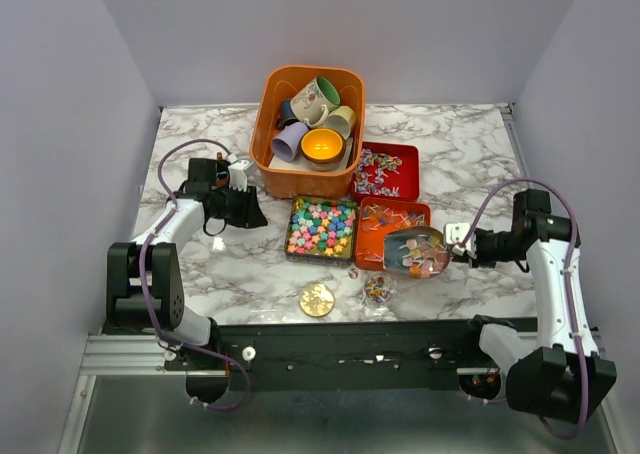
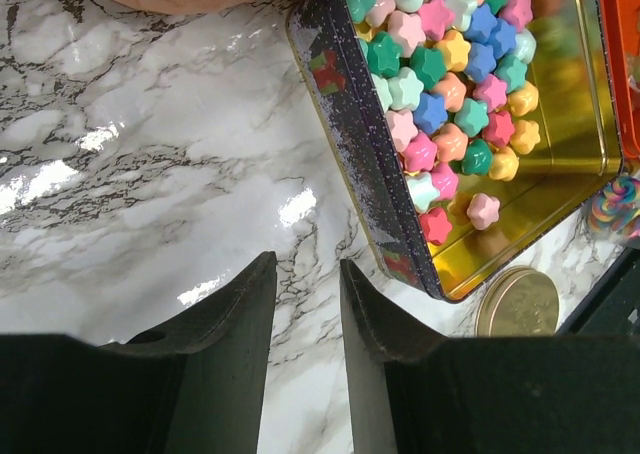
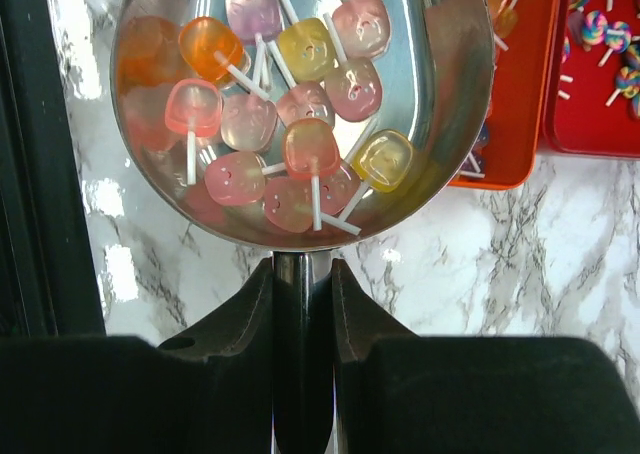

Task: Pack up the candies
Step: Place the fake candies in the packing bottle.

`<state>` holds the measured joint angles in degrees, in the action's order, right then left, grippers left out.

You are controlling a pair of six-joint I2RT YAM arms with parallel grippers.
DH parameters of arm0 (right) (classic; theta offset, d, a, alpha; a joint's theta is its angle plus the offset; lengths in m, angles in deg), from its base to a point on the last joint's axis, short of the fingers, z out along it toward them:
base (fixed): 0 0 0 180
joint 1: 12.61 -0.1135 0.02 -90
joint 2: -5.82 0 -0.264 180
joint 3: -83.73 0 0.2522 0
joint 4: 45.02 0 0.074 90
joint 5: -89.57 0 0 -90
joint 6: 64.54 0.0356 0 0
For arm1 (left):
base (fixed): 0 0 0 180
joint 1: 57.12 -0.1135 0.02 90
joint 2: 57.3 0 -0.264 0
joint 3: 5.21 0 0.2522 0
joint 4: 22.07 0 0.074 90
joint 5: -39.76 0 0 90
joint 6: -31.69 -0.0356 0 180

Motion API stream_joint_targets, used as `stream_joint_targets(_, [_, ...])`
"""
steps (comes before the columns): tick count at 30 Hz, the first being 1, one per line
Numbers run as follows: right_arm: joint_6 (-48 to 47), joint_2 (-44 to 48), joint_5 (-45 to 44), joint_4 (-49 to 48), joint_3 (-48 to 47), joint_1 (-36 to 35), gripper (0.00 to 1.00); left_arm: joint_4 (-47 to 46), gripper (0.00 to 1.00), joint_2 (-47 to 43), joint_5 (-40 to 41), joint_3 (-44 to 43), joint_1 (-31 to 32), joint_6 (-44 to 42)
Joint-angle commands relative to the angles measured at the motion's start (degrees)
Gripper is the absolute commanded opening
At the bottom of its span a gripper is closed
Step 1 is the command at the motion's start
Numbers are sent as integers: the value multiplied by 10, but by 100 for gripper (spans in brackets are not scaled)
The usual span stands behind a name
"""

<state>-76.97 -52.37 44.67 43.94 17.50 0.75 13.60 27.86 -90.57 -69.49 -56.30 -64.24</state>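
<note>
Marble surface [image 1: 470, 164] carries everything; positions are relative to the tin [image 2: 357, 159], which is partly full of star candies [image 2: 440, 74]. Orange basket [image 1: 262, 134] of mugs [image 1: 315, 99] sits just behind it. Red tray [image 1: 408, 152] of swirl lollipops [image 1: 375, 172] is behind-right. Orange tray [image 1: 370, 254] is directly right, side by side, holding clear lollipops [image 1: 385, 217]. Scoop [image 3: 455, 84] hangs over that tray's near-right corner, loaded with more lollipops [image 3: 300, 144], and the right jaws are clamped on its handle. Left jaws are left of the tin over bare marble, with a narrow gap and nothing between. Gold disc [image 1: 318, 300] is in front, and a small candy jar [image 1: 378, 289] front-right.
</note>
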Motion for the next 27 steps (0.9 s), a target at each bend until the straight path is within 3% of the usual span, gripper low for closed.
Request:
stream_joint_targets(1, [-59, 41, -57, 79, 29, 0, 1, -31, 42, -16, -1, 10, -20, 8])
stream_joint_targets(11, [-19, 47, -75, 67, 29, -33, 1, -63, 42, -28, -11, 31, -34, 33])
stream_joint_targets(27, [103, 41, -162, 17, 5, -168, 1, -102, 42, -42, -32, 57, -41, 77])
